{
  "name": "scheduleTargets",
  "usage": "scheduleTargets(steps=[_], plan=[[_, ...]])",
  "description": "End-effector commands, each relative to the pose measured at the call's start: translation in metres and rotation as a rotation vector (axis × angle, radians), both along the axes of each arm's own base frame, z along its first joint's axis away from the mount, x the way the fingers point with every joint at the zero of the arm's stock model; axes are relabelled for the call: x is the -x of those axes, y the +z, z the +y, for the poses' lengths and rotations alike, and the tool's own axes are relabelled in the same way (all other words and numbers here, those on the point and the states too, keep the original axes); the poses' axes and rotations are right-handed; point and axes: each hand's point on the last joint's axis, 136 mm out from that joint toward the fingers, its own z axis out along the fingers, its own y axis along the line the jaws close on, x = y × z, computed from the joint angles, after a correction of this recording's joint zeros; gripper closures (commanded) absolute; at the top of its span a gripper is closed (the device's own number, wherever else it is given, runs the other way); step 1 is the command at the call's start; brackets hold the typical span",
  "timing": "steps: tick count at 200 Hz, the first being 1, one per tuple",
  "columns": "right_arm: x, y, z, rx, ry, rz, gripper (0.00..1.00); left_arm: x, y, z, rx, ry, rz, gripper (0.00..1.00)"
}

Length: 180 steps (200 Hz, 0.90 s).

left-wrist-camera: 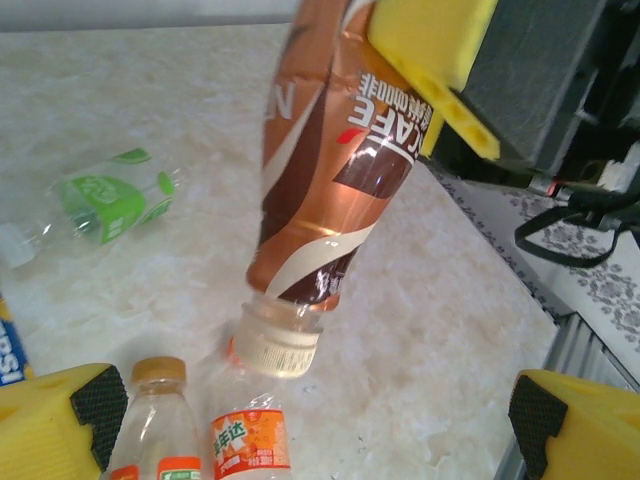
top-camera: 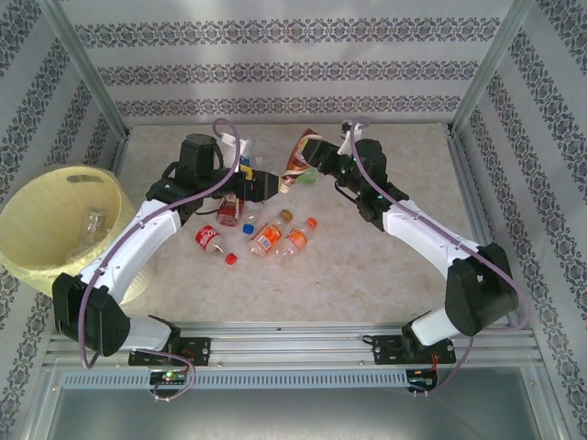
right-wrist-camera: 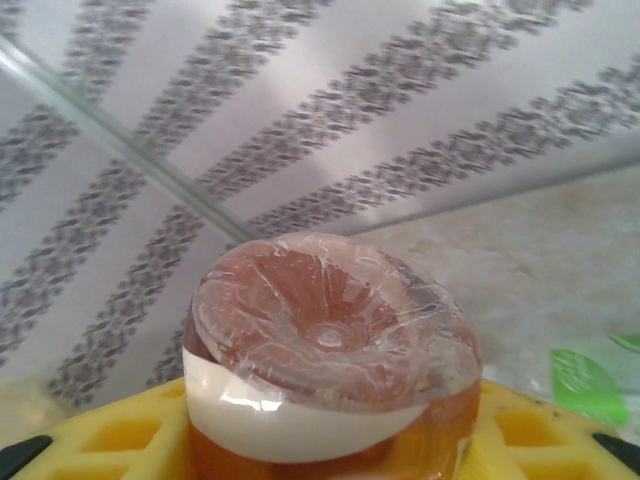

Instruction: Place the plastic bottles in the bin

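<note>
A brown-labelled plastic bottle (top-camera: 298, 160) hangs cap-down above the table with my right gripper (top-camera: 314, 154) shut on its upper body. From the left wrist the same bottle (left-wrist-camera: 320, 180) fills the middle, its pale cap lowest, a yellow pad of the right gripper (left-wrist-camera: 430, 60) against it. In the right wrist view its base (right-wrist-camera: 330, 320) sits between my right gripper's (right-wrist-camera: 330, 445) pads. My left gripper (top-camera: 264, 183) (left-wrist-camera: 315, 425) stands open just left of the bottle, holding nothing. The pale-yellow bin (top-camera: 27, 234) at far left holds one clear bottle (top-camera: 92, 225).
Loose bottles lie mid-table: a red-labelled one (top-camera: 213, 240), two orange-labelled ones (top-camera: 268, 236) (top-camera: 295, 240) and a green-labelled one (left-wrist-camera: 100, 200). Patterned walls and metal posts close in the back and sides. The rail with the arm bases runs along the near edge.
</note>
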Motion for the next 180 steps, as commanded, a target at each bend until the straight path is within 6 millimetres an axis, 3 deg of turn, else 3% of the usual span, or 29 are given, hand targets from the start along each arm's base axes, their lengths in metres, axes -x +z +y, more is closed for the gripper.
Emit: scheduleTargets(steps=[1, 47, 84, 132, 180], plan=[[0.017, 0.036, 0.027, 0.038, 0.152, -0.123, 0.50, 0.008, 0.038, -0.019, 0.027, -0.142, -0.158, 0.00], [0.029, 0.054, 0.050, 0.028, 0.264, -0.145, 0.49, 0.010, 0.052, -0.028, 0.037, -0.225, -0.236, 0.00], [0.037, 0.068, 0.066, 0.000, 0.338, -0.161, 0.49, -0.003, 0.039, -0.019, -0.029, -0.148, -0.257, 0.01], [0.045, 0.081, 0.081, -0.015, 0.383, -0.196, 0.48, -0.009, 0.023, -0.017, -0.058, -0.133, -0.250, 0.26], [0.042, 0.087, 0.077, -0.003, 0.344, -0.217, 0.47, 0.002, 0.012, -0.014, -0.071, -0.150, -0.243, 0.54]])
